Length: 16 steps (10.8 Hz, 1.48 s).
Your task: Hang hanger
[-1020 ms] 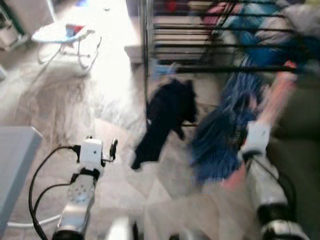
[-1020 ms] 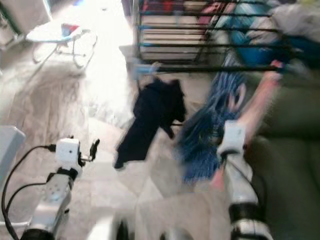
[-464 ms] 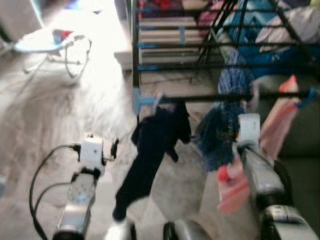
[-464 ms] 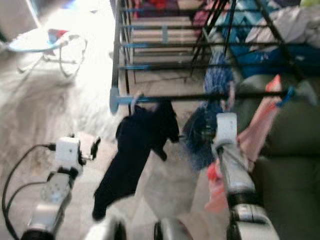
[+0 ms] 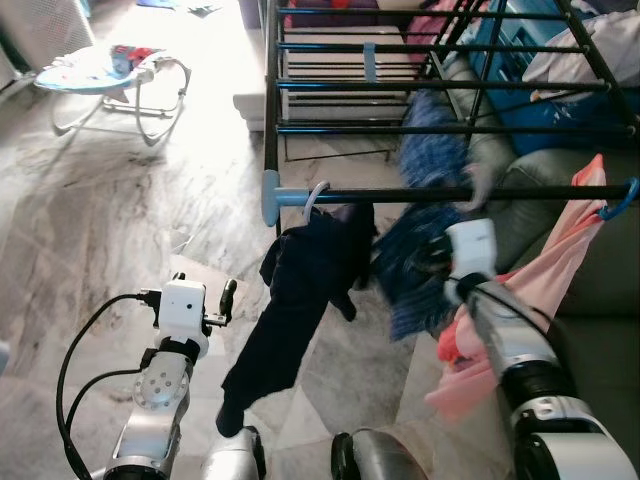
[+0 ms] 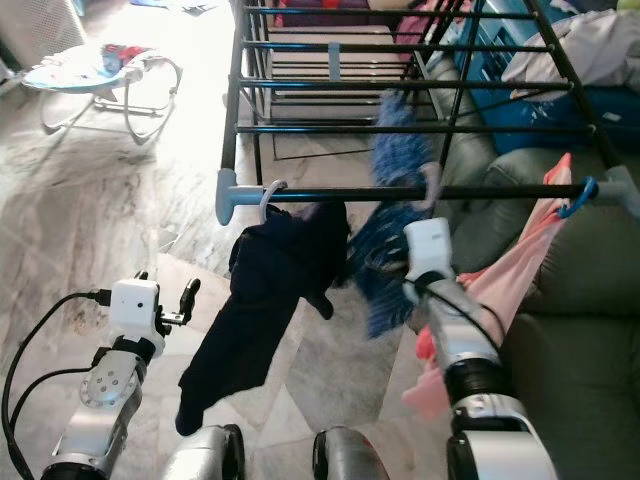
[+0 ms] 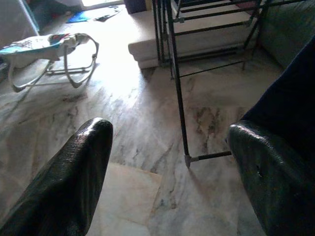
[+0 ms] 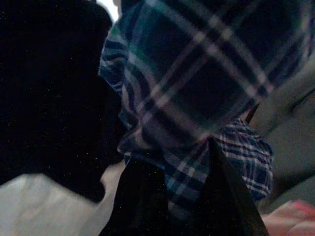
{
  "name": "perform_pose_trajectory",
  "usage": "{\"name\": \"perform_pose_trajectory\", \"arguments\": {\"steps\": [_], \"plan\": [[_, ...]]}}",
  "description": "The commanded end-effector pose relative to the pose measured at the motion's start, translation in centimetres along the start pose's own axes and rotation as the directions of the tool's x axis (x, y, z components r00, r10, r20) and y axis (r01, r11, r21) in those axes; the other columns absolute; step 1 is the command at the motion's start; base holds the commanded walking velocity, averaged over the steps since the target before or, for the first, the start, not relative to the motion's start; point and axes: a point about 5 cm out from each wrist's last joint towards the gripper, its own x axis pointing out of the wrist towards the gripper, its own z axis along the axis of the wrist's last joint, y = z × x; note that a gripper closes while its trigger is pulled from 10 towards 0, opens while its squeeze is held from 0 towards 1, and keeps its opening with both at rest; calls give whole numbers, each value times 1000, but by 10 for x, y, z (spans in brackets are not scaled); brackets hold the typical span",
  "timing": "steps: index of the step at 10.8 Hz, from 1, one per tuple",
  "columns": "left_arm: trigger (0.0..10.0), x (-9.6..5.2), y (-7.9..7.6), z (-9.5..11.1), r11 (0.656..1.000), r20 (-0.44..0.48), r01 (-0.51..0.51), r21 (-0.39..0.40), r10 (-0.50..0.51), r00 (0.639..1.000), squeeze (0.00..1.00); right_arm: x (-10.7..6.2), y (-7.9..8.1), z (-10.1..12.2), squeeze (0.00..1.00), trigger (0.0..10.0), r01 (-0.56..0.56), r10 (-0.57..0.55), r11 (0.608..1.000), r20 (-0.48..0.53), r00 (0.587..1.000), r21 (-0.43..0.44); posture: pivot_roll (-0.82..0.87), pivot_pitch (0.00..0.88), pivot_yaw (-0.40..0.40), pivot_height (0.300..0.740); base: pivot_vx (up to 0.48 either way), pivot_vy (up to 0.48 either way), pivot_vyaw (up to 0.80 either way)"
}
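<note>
1. Laundry crowds a black drying rack [image 5: 400, 88] standing on a marble floor [image 5: 120, 210], seen from my head cameras as I face its front bar [image 5: 450, 193].
2. My right tool [image 8: 172, 196] is raised to that bar, and in its wrist view the two black fingers [image 8: 140, 206] close on a fold of the blue plaid shirt [image 5: 425, 260], which hangs blurred just ahead of the tool and behind the bar.
3. I cannot make out a hanger inside the plaid shirt.
4. To the left of my right tool, a white hanger [image 5: 318, 192] hooks over the same bar and carries a dark garment [image 5: 300, 300] that hangs down toward the floor.
5. To the right of that tool, a pink garment [image 5: 540, 290] hangs from a blue hook [image 5: 622, 202] at the bar's far end, in front of a green sofa [image 5: 600, 270].
6. My left tool [image 7: 170, 167] sits low beside the dark garment, its fingers [image 7: 78, 172] spread wide apart and holding nothing.
7. Well ahead of the left tool, a baby bouncer [image 5: 110, 75] rests on the sunlit floor.
</note>
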Motion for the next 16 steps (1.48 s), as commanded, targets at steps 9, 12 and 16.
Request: {"name": "perform_pose_trajectory", "arguments": {"steps": [9, 12, 16], "plan": [[10000, 3, -5, -1, 1000, -18, 15, 5, -15, 1000, 0, -12, -15, -35, 922, 10000, 169, -150, 975, -135, 980, 144, -4, 138, -43, 740, 0, 0, 0], [10000, 2, -7, -3, 1000, -25, 21, 5, -20, 999, 0, -12, -11, -30, 1000, 10000, 146, -134, 971, -77, 988, 191, -1, 140, -43, 740, 0, 0, 0], [10000, -1, -7, -3, 999, -18, 20, 35, -20, 1000, 0, -26, -6, -8, 1000, 10000, 151, -181, 975, 190, 965, 161, -1, 151, -41, 740, 0, 0, 0]]}}
